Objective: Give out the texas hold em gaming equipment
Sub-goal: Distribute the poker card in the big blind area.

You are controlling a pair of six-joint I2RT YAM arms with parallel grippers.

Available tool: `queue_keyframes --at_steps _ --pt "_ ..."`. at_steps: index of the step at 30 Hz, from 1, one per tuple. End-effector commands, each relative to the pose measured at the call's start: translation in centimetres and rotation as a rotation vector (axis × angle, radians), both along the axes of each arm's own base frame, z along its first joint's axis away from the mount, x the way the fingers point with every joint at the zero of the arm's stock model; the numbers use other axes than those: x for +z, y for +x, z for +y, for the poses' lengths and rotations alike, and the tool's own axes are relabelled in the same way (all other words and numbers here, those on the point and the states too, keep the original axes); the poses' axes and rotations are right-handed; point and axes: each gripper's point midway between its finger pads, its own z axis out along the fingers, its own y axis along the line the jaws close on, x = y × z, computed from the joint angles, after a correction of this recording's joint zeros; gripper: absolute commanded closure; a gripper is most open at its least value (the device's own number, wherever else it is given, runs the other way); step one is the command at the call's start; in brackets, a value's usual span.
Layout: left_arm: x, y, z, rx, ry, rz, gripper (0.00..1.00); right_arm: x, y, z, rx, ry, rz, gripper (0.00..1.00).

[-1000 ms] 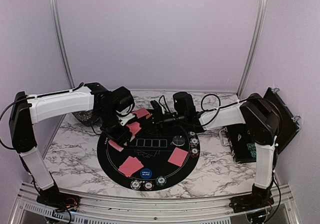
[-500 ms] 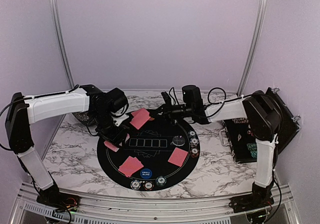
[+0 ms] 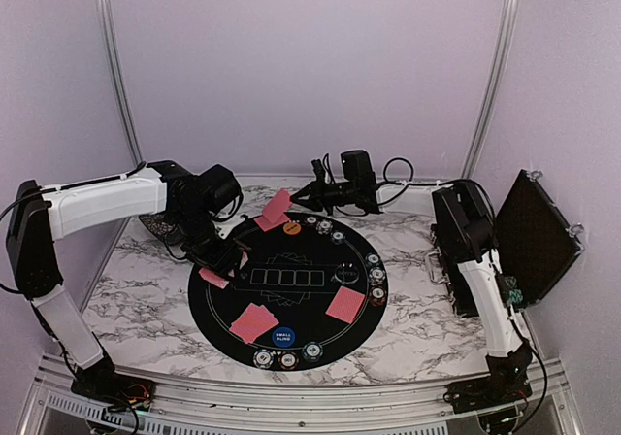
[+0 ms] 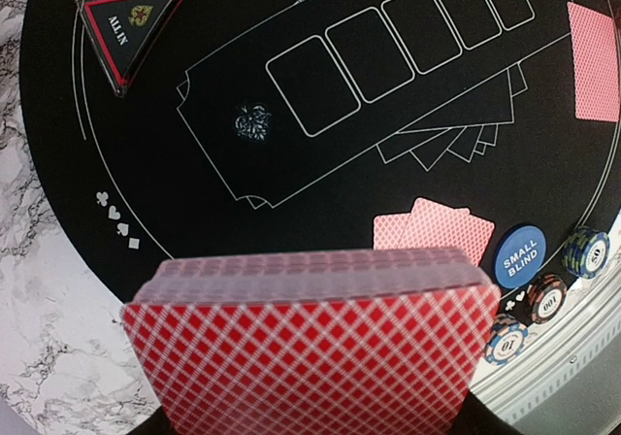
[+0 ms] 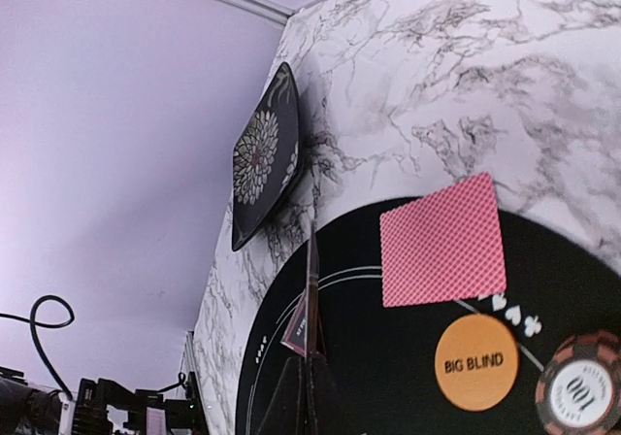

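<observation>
Poker chips (image 3: 288, 360) and a blue button (image 3: 282, 336) sit at the near rim of the black mat (image 3: 303, 314). Mid-left, the left gripper (image 3: 221, 268) clamps a red-backed deck (image 4: 310, 348). Farther back, the right gripper (image 3: 296, 198), holding a red-backed card, hovers beside a dealt card (image 5: 443, 241).

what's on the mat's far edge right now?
Red-backed card, overhanging onto the marble table; orange BIG BLIND button; striped chips beside it. Whether a second card lies under the first is hidden.

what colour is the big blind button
Orange with black lettering; the big blind button shows best in the right wrist view.
</observation>
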Motion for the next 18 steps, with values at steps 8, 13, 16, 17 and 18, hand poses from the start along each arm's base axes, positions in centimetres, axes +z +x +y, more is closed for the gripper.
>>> queue_keyframes --at_steps 8,13,16,17,18 --pt "1.3 0.2 0.2 0.005 -0.039 -0.022 0.43 -2.4 4.0 -0.3 -0.038 -0.098 -0.033 1.0" --pt "1.2 0.2 0.1 0.004 -0.039 -0.021 0.43 -2.9 4.2 -0.1 -0.03 -0.098 -0.037 1.0" --pt "1.2 0.2 0.0 0.002 -0.04 -0.019 0.43 -2.9 4.2 0.0 -0.03 -0.103 -0.041 1.0" --pt "1.2 0.2 0.1 0.002 -0.04 -0.02 0.43 -3.0 4.2 0.0 -0.031 -0.107 -0.041 1.0" --pt "1.3 0.3 0.0 0.003 -0.041 -0.021 0.43 -3.1 4.2 0.0 -0.031 -0.11 -0.043 1.0"
